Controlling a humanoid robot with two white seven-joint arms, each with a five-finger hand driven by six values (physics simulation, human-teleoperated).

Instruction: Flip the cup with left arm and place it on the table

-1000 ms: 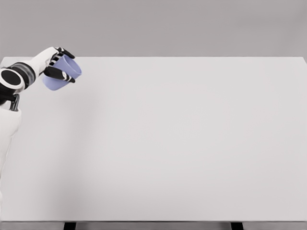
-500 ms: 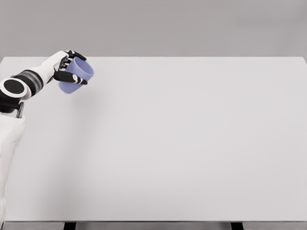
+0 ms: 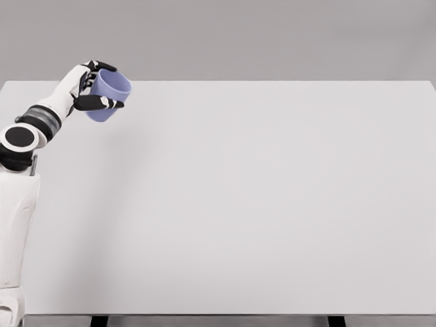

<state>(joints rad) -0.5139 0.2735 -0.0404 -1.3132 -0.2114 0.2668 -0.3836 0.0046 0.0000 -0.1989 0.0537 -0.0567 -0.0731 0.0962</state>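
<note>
Background: plain grey wall is seen behind the scene.
Table: a wide white surface is spread across nearly the whole view; dark legs are glimpsed at its near edge.
Left arm: it is brought in from the lower left and bent upward toward the far left corner of the table.
Left hand: it is closed around the cup, with dark fingers wrapped across its near side and others at its far rim.
Cup: a lilac cup is held above the table's far left corner, tilted, its mouth turned up and to the right.
</note>
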